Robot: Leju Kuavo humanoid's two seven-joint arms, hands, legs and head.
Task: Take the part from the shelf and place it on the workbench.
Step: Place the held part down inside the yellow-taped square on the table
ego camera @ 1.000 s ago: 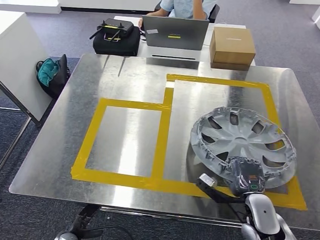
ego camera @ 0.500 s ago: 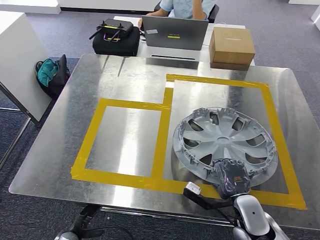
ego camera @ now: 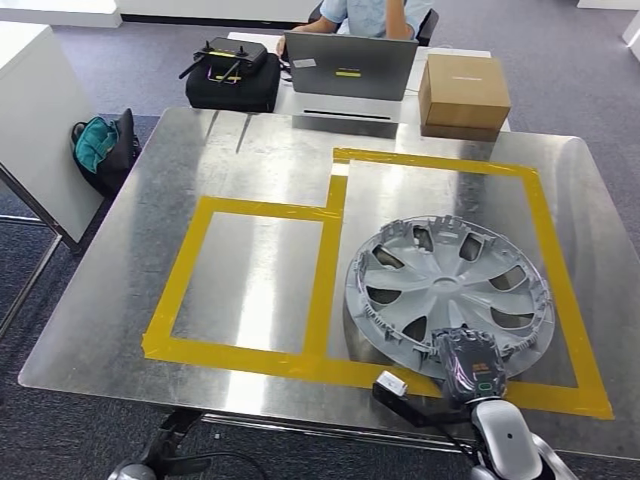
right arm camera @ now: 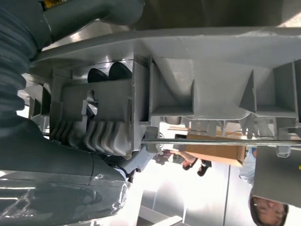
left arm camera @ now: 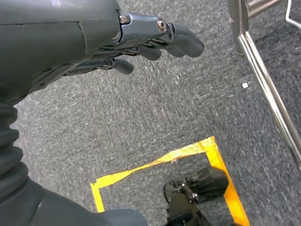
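Note:
The part is a silver wheel cover (ego camera: 449, 285). It lies inside the larger yellow-taped rectangle (ego camera: 545, 225) on the metal workbench (ego camera: 256, 160), toward the right near side. My right hand (ego camera: 472, 365) is at the cover's near rim and grips it. In the right wrist view dark fingertips (right arm camera: 106, 73) lie over the ribbed grey rim (right arm camera: 213, 75), with the thumb on its other side. My left hand (left arm camera: 106, 42) hangs over the grey carpet, holding nothing, its fingers held together and slightly curled.
Behind the bench stands a desk with a laptop (ego camera: 351, 65), a cardboard box (ego camera: 463, 92) and a black bag (ego camera: 232, 85); a person (ego camera: 370, 15) sits there. A white panel (ego camera: 34, 130) and a teal bag (ego camera: 102, 145) are at the left. The smaller taped rectangle (ego camera: 253, 285) is bare.
The wheel cover moved left and dropped from a tilt to lie flat inside the taped rectangle, with my right hand following at its rim. The left arm stayed put.

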